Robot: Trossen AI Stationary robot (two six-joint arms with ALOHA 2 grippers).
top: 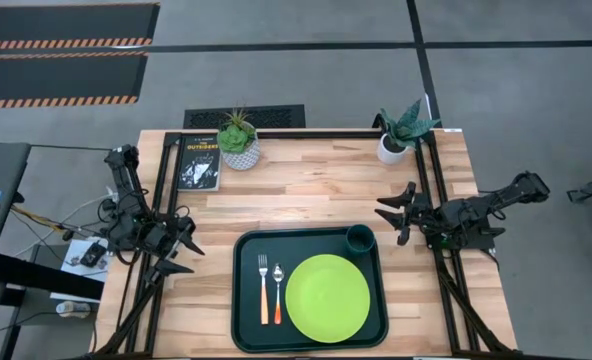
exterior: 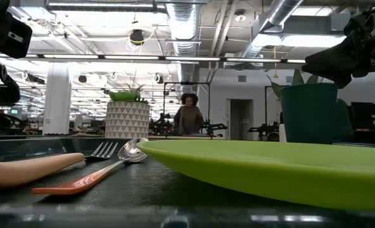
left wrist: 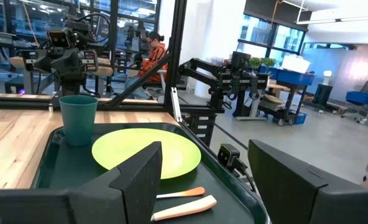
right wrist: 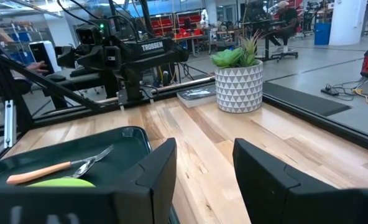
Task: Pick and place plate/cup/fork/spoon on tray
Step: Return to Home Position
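The dark tray (top: 244, 300) lies at the table's near middle. On it lie the lime-green plate (top: 327, 298), the teal cup (top: 361, 238) at its far right corner, and the fork (top: 263, 290) and spoon (top: 277, 290) side by side left of the plate. My left gripper (top: 181, 255) is open and empty at the table's left edge, left of the tray. My right gripper (top: 396, 212) is open and empty, right of the cup. The plate (left wrist: 147, 149), the cup (left wrist: 78, 119) and both orange handles (left wrist: 184, 200) show in the left wrist view.
A small black book (top: 199, 163) and a white plant pot (top: 239, 145) stand at the far left; another white plant pot (top: 403, 135) stands at the far right. Bare wood lies between them and the tray. A person (exterior: 189, 118) stands in the room behind.
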